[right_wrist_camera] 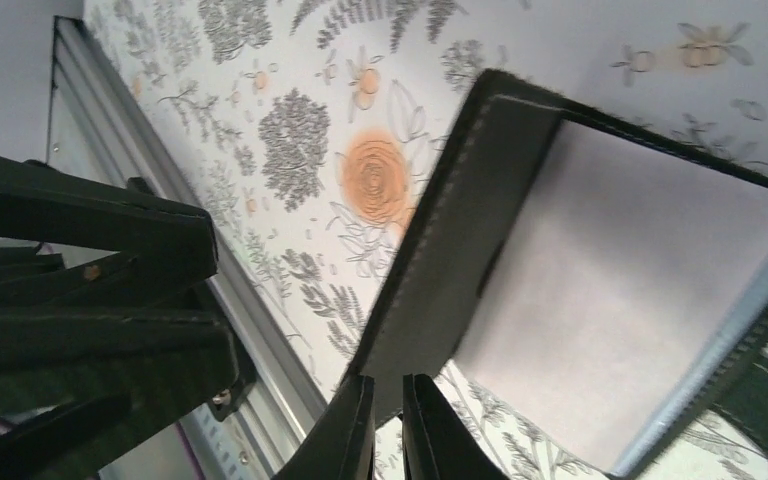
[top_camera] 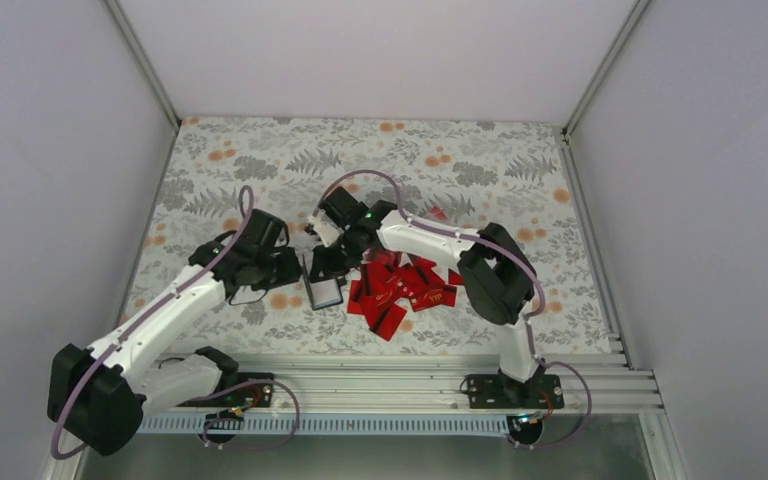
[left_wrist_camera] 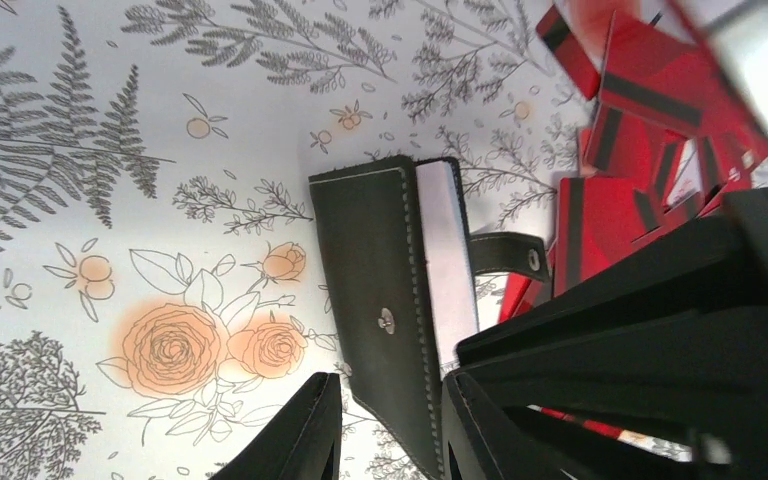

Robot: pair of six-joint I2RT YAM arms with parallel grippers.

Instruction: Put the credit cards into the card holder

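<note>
The floral table (top_camera: 380,160) carries everything. The credit cards (top_camera: 405,290) lie in a loose red heap just right of the card holder (top_camera: 323,291), which lies open with its grey inside showing. The left gripper (left_wrist_camera: 390,420) is part open and empty near the holder's black cover. The right gripper (right_wrist_camera: 388,405), its fingers pressed almost together, touches a corner of that cover.
</note>
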